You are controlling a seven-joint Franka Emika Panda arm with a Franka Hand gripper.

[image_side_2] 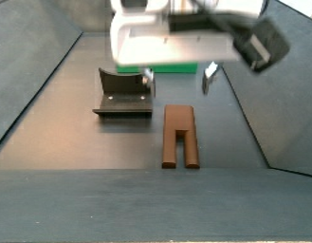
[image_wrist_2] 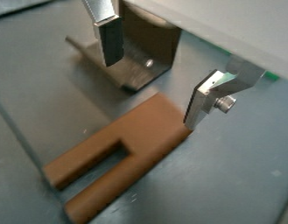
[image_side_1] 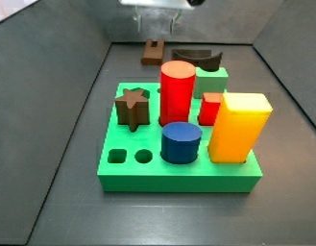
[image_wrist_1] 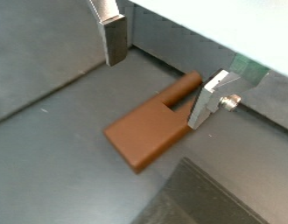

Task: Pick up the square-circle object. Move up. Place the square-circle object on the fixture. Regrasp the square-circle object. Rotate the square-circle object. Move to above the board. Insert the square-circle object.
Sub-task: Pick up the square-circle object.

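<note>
Side view: square-circle object [image_side_2: 180, 136] flat, lengthwise beneath gripper [image_side_2: 177, 81]

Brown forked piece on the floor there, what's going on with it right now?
The brown forked piece lies flat on the grey floor, not held. The robot's tool hangs just above its solid end, fingers apart and empty. The fixture stands beside it with nothing on it, and the green board with its coloured blocks waits farther off.

A robotics lab: grey walled bin [image_side_1: 70, 106], fixture [image_side_2: 122, 95], gripper [image_side_2: 177, 81] overhead.
</note>
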